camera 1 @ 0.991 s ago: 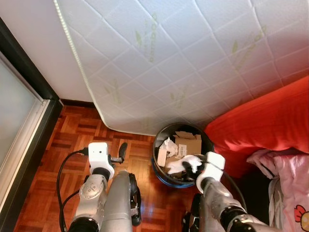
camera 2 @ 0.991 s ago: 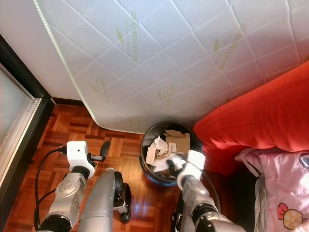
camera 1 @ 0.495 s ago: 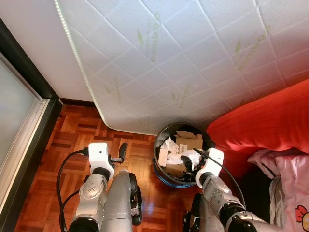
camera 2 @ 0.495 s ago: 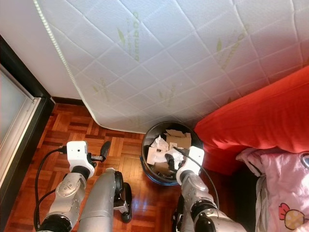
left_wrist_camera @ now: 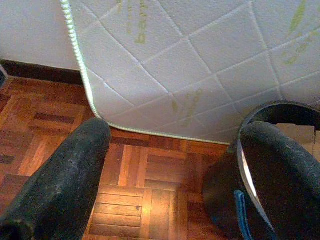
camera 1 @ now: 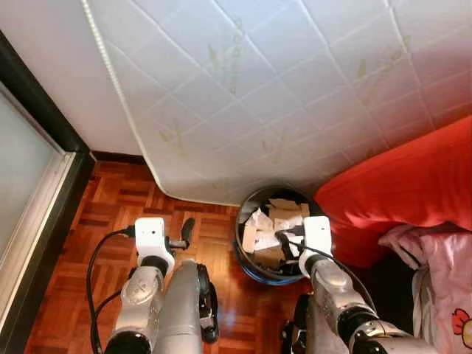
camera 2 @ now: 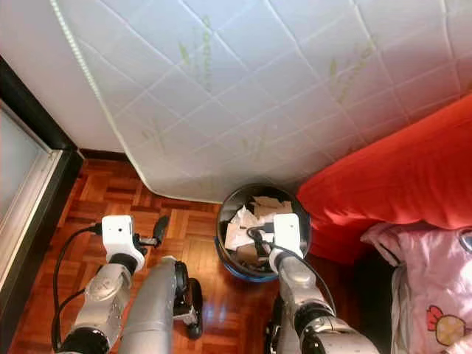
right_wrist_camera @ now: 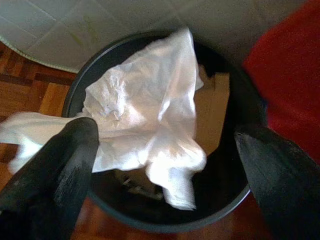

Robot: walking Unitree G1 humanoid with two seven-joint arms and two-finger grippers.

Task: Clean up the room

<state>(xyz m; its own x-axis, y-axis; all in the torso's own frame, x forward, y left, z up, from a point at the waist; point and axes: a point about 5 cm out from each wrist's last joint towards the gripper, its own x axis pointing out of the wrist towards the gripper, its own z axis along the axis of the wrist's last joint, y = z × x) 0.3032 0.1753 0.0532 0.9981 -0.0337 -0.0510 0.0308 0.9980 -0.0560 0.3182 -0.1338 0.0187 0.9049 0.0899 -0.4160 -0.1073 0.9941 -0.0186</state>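
Silver arms: both low in the head views, left arm idle over the parquet floor [camera 1: 110, 214], right arm reaching to the bin.
Left gripper [left_wrist_camera: 170, 175]: fingers spread wide, holding nothing, pointing at the floor just beside the bin.
Right gripper [right_wrist_camera: 165, 165]: over the bin mouth, fingers wide apart; white crumpled paper [right_wrist_camera: 150, 125] sits between them, lying against one finger, not pinched by both.
Trash bin [camera 1: 247, 258]: black, round, on the floor between the mattress [camera 1: 280, 88] and the red sofa [camera 1: 398, 184]; holds cardboard scraps [right_wrist_camera: 212, 112] and paper wads.
Task progress: paper still clings to the right gripper's finger, so this drop is not done yet; what else needs tidying cannot be judged.
Change from earlier: one second ago the right gripper was lower at the near rim with the white wad bunched at its tip; now the wrist has swung over the bin and the paper hangs from one finger. Left arm unchanged.
Far side: pink bedding [camera 1: 442, 273] on the right, dark door frame [camera 1: 37, 96] on the left.
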